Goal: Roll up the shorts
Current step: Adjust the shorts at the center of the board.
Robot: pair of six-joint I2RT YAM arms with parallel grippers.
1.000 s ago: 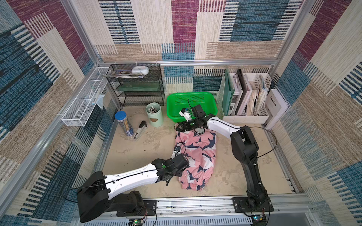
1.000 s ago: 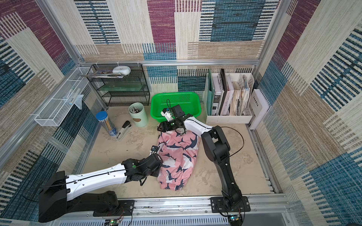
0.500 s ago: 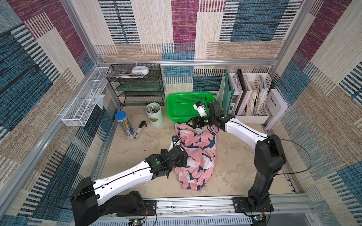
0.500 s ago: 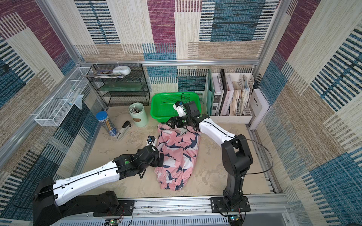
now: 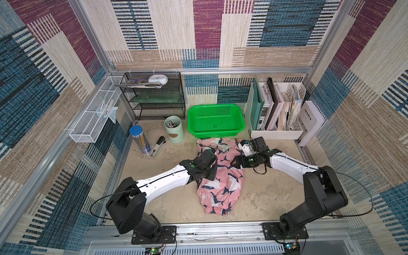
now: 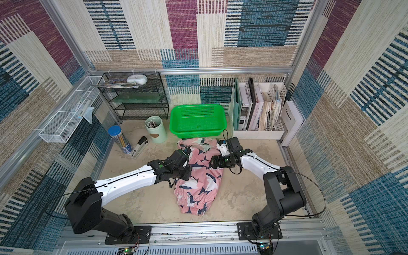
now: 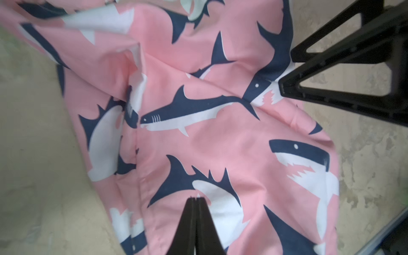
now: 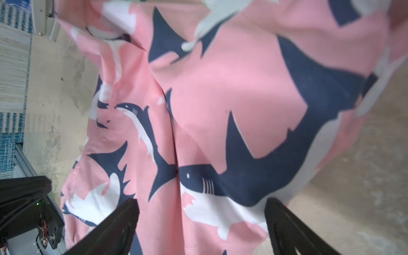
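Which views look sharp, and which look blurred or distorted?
Both top views: evenly lit, sharp, wall lines bowed toward the edges. Left wrist view: shark print on the shorts crisp mid-frame, soft along the upper edge. Right wrist view: the shorts blur where nearest the lens.

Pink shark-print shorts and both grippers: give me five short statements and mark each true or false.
1. The pink shark-print fabric shorts lie spread on the beige table, not rolled. True.
2. The left gripper has its jaws wide apart. False: they are shut together, tips over the fabric.
3. The right gripper is open, a finger on either side of the cloth. True.
4. The shorts sit inside the green plastic basket. False: they lie on the table in front of it.
5. The basket holds folded clothes. False: none show in it.
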